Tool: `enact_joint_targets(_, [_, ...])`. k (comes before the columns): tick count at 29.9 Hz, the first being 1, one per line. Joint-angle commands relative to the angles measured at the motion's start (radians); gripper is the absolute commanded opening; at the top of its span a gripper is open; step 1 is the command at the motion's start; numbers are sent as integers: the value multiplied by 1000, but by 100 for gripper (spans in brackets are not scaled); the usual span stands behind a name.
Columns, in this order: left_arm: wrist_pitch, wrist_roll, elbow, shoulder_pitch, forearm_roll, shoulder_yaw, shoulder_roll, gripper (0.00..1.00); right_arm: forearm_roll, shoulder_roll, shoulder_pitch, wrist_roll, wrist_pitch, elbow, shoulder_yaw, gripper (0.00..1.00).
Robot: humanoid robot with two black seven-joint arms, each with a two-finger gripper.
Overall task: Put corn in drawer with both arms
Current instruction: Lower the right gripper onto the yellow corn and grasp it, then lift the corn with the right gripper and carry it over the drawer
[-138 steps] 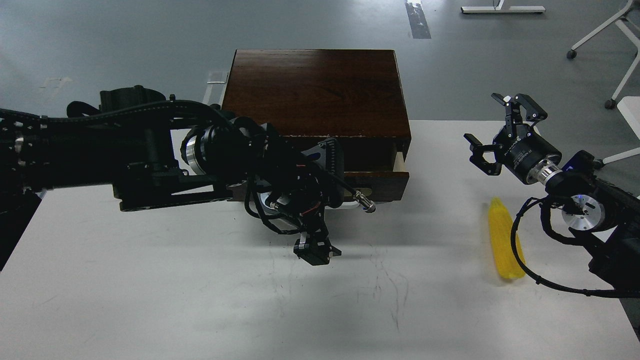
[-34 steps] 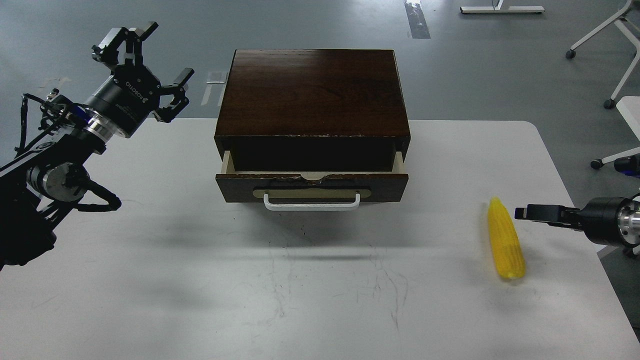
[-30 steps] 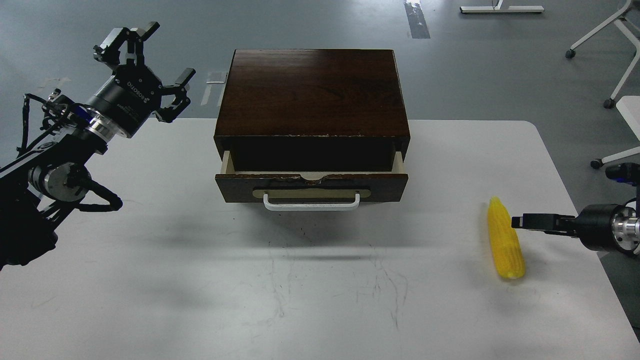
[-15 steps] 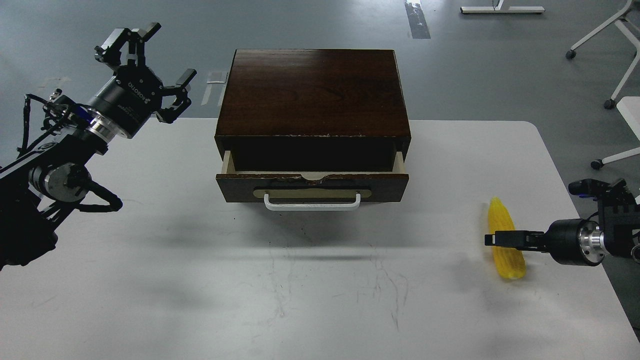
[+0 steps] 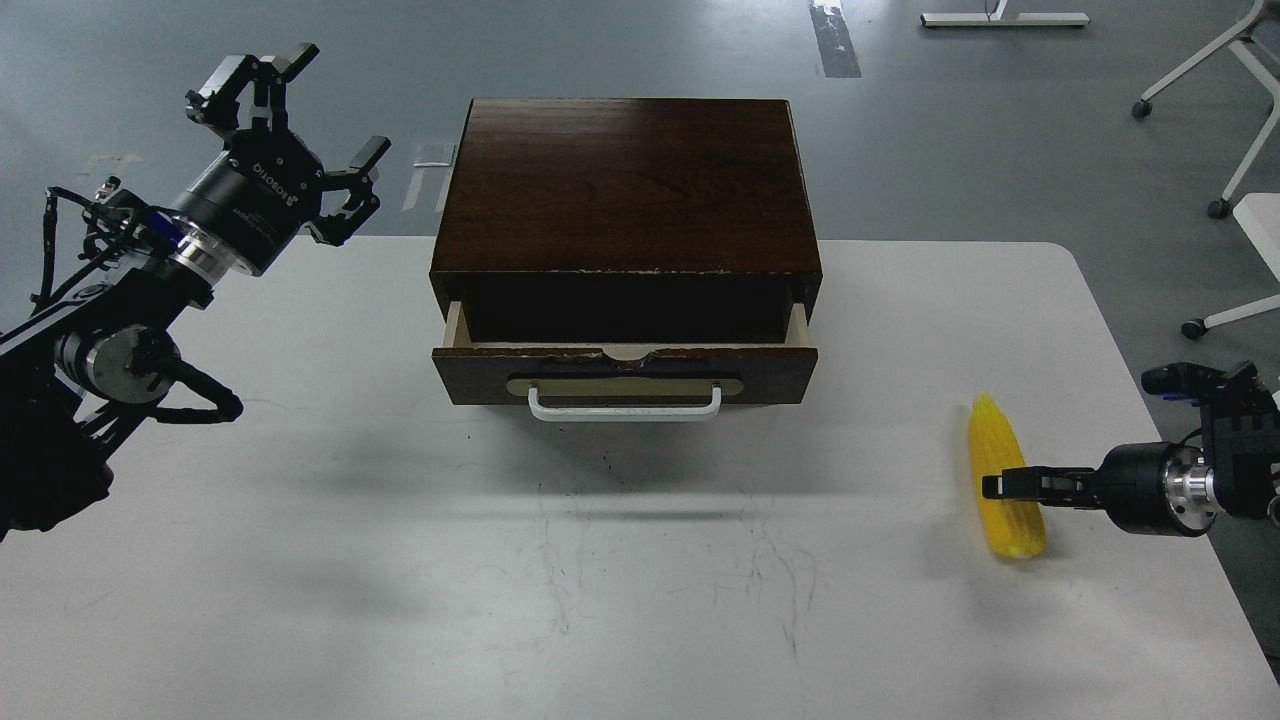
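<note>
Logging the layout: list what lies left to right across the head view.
left gripper → drawer → corn → right arm's wrist ring

You have a white, scuffed surface (image 5: 400,560); on it sits a dark wooden box (image 5: 625,185) with its drawer (image 5: 625,372) open, and the corn (image 5: 1003,480) lies well right

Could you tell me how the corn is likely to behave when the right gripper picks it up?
The corn looks round and tapered, so a nudge may roll it in an arc. Its glossy kernels could slip between the right gripper's fingers. It appears stiff, so it shouldn't sag.
</note>
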Motion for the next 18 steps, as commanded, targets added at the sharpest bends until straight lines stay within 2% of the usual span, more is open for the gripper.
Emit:
enact_joint_targets(1, [0, 0, 0, 0, 0, 0, -1, 98, 1, -11, 21, 17, 0, 1, 6, 31])
enact_joint_targets(3, [0, 0, 0, 0, 0, 1, -3, 98, 0, -11, 44, 17, 0, 1, 7, 31])
enact_joint_targets(10, [0, 0, 0, -2, 0, 4, -6, 98, 0, -13, 338, 20, 0, 7, -16, 31])
enact_joint_targets(15, [0, 0, 0, -2, 0, 4, -4, 98, 0, 58, 643, 25, 0, 7, -221, 31])
enact_joint_targets(18, [0, 0, 0, -2, 0, 6, -1, 98, 0, 156, 847, 72, 0, 7, -371, 31])
